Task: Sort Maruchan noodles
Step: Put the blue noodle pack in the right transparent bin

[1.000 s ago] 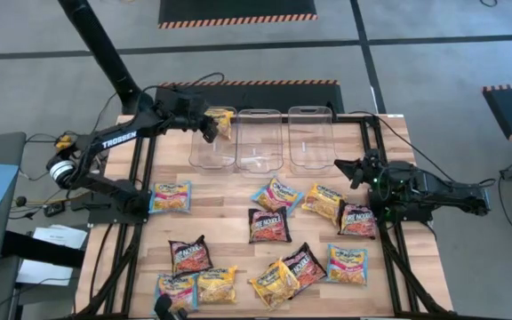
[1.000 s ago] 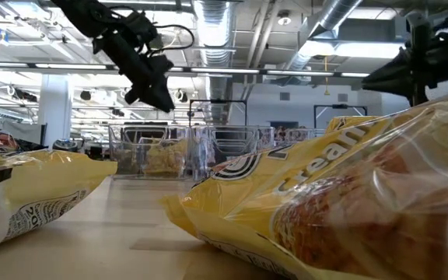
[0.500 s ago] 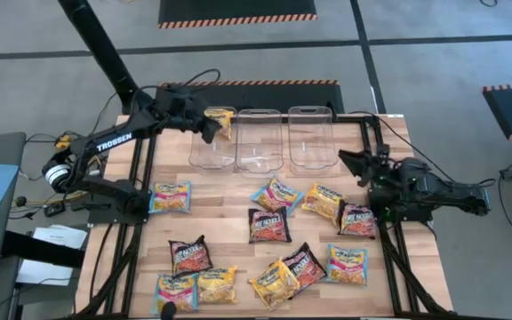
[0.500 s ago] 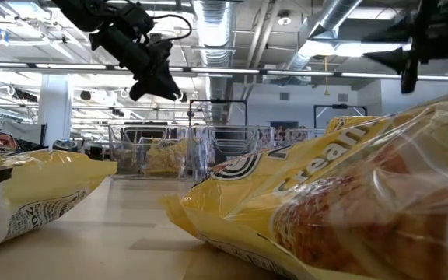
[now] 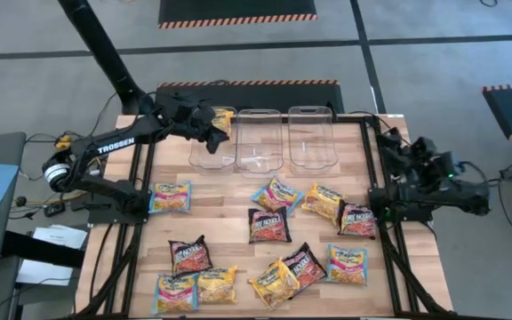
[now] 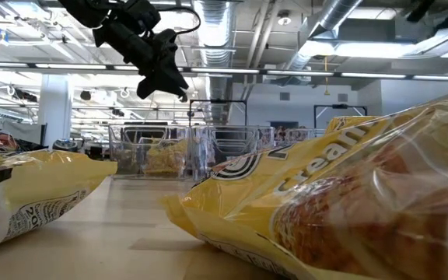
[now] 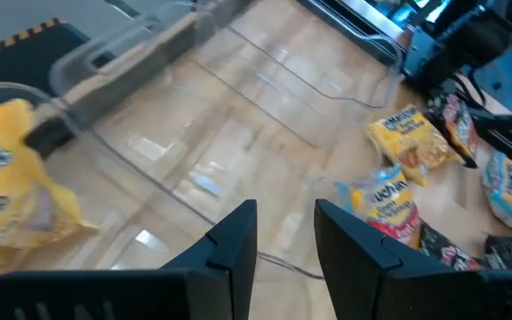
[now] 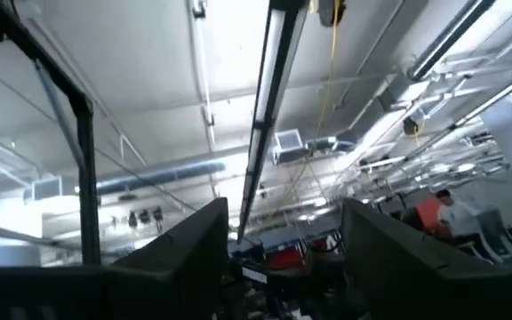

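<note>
Left gripper (image 5: pixel 213 133), fingers parted and empty, hangs over the leftmost clear plastic bin (image 5: pixel 212 153) holding one yellow crinkly ramen packet (image 5: pixel 223 119); right gripper (image 5: pixel 389 142), fingers parted, swings upward; next, apparently, another packet from the wooden counter (image 5: pixel 229 227).

The setting was a large industrial lab or warehouse-style workshop: exposed silver ducts (image 6: pixel 216 23) and long strip lights (image 8: pixel 274 71) ran under a bare high ceiling. The wooden table (image 5: pixel 229 200) stood on grey concrete marked with hazard-striped mats (image 5: pixel 236 12). A person (image 8: pixel 443 213), possibly seated at a workstation, showed far off.
</note>
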Action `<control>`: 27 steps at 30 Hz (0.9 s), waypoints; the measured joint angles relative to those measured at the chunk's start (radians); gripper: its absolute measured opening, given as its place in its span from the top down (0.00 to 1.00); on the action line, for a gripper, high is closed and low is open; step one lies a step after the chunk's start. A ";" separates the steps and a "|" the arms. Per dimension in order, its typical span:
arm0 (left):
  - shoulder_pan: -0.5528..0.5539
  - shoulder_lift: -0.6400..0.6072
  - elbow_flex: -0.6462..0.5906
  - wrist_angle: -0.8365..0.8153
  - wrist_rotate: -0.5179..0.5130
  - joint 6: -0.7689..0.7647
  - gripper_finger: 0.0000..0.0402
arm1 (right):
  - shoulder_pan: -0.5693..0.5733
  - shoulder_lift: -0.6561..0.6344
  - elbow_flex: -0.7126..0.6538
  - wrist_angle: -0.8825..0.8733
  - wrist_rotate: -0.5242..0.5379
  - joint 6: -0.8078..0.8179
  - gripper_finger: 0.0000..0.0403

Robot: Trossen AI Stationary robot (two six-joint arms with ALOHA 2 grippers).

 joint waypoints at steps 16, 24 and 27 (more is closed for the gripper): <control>-0.078 0.000 0.000 -0.002 -0.035 -0.045 0.75 | 0.002 0.354 0.507 -0.830 -0.231 0.304 0.39; -0.078 0.000 0.000 -0.002 -0.054 -0.060 0.75 | 0.038 0.497 0.610 -0.953 -0.439 0.352 0.39; -0.078 0.000 0.000 -0.002 -0.056 -0.060 0.75 | 0.081 0.535 0.630 -1.063 -0.439 0.393 0.39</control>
